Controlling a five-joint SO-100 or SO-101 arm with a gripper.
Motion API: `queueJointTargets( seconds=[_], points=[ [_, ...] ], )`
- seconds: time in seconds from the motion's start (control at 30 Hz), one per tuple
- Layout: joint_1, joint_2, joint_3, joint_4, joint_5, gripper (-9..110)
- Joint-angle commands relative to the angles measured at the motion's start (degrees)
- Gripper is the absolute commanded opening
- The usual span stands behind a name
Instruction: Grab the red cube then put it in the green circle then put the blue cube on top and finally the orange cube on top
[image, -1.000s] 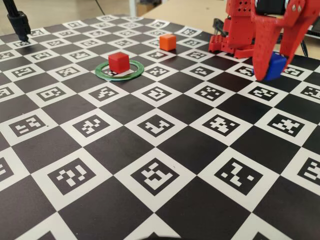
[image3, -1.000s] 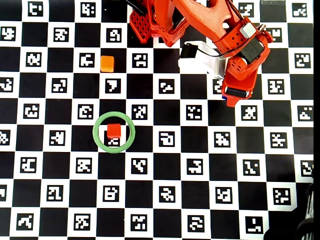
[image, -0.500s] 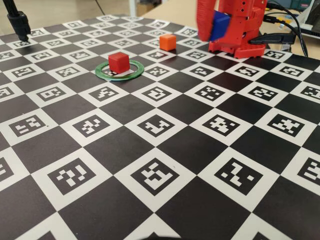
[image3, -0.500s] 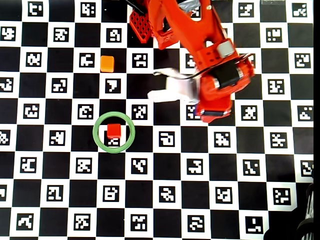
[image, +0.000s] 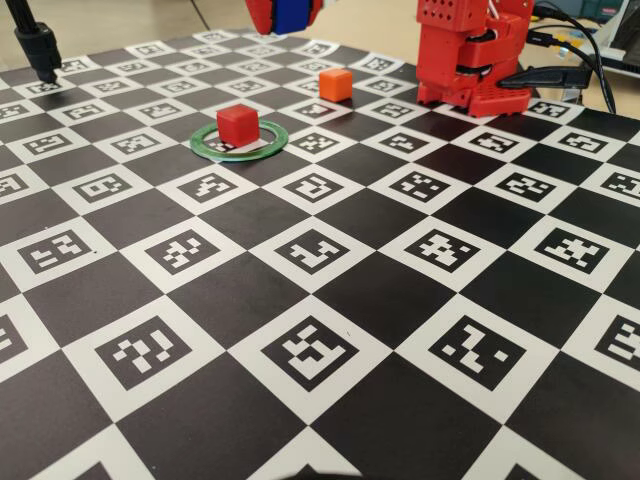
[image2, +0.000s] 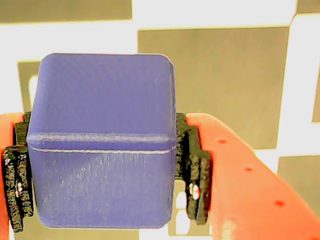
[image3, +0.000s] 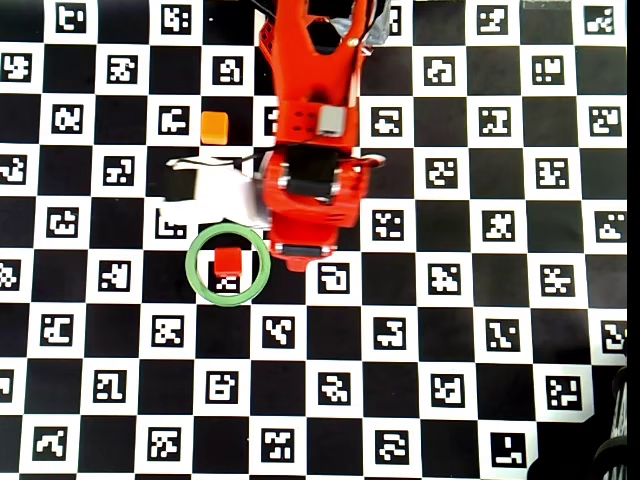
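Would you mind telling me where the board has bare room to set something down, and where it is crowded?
In the overhead view, everything below the green circle and the whole right half are bare. It is crowded around the red cube, where the gripper, shut on the blue cube, hangs, up to the orange cube.

A red cube (image: 238, 123) is sitting in a green circle (image: 212, 149); the orange cube (image: 335, 83) and blue cube (image2: 102, 140) are contrasting with the black-and-white checkered desk (image: 300, 300).
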Motion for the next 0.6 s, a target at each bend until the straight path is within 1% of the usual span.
queueJointTargets(
  seconds=[0.0,0.27,0.57],
  points=[
    [3.25,0.97,-5.45,0.35,-3.43,8],
    [8.17,0.44,-4.31,-4.48,-8.7,8],
    [10.9,-1.85,-3.6,-8.96,-9.93,8]
  ],
)
